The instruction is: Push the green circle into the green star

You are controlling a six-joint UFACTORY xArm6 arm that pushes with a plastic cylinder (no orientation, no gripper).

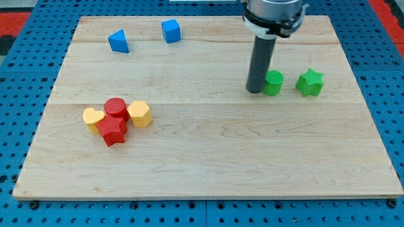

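Observation:
The green circle [273, 82] sits on the wooden board at the view's right. The green star [310, 82] lies a short way to its right, with a small gap between them. My tip [255, 89] rests on the board right against the green circle's left side. The dark rod rises from the tip to the arm's head at the view's top.
A blue triangle [118, 41] and a blue cube [171, 31] lie at the view's top left. At the left middle a cluster holds a yellow heart [93, 118], a red circle [116, 108], a red star [112, 130] and a yellow hexagon [139, 114].

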